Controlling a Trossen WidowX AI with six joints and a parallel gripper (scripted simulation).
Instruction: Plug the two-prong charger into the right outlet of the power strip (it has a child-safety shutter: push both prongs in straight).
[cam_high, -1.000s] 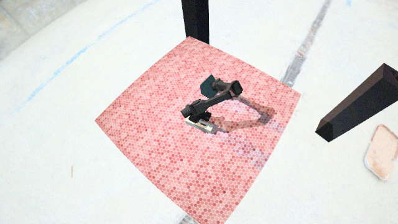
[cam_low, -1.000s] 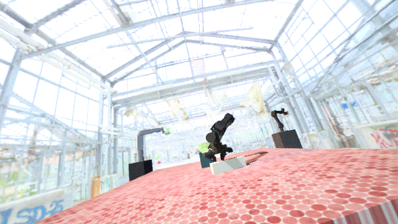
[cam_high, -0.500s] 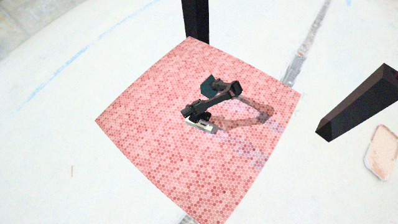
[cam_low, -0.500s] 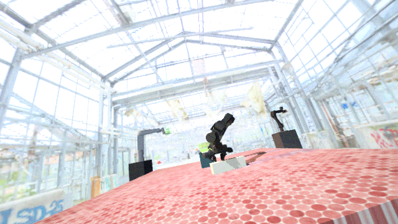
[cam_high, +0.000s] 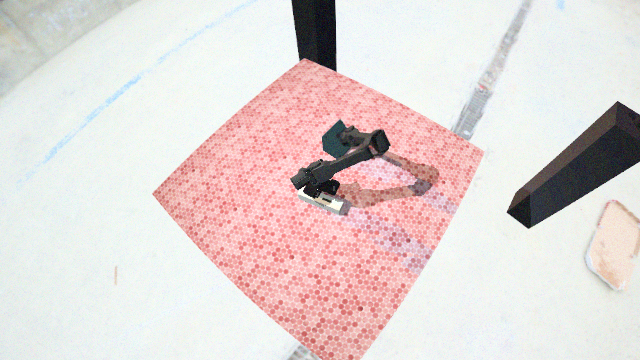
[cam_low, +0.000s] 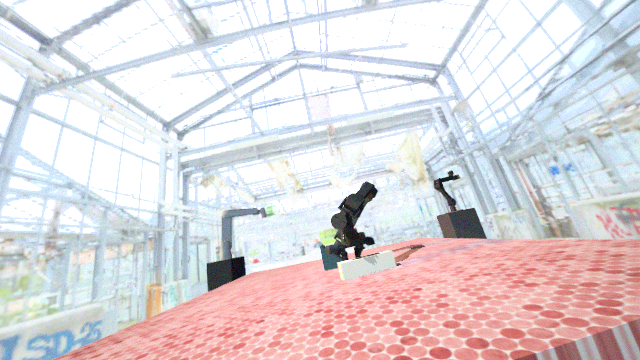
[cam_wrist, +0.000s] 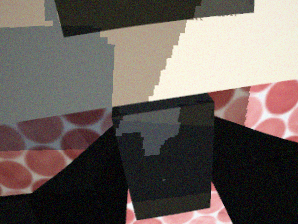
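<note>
The power strip (cam_high: 337, 205) (cam_low: 367, 267) (cam_wrist: 245, 55) is a long cream block on the red tiled table top. Its upper face has a dark slot in the top view. My gripper (cam_high: 314, 192) (cam_low: 358, 252) (cam_wrist: 157, 127) is low over the strip, shut on the dark charger. The charger (cam_wrist: 167, 172) is a black block between the two black fingers in the wrist view. Its far end lies right at the strip's near edge in that view. The prongs and the outlet openings are hidden, so I cannot tell whether any prong is inside an outlet.
A dark teal block (cam_high: 335, 140) (cam_low: 328, 259) stands beside the arm's base. A dark rectangular patch (cam_wrist: 150, 16) shows over the strip at the top of the wrist view. The arm's shadow crosses the strip and the red table top (cam_high: 240, 150). Black pedestals (cam_low: 226, 272) (cam_low: 462, 223) stand beyond the table.
</note>
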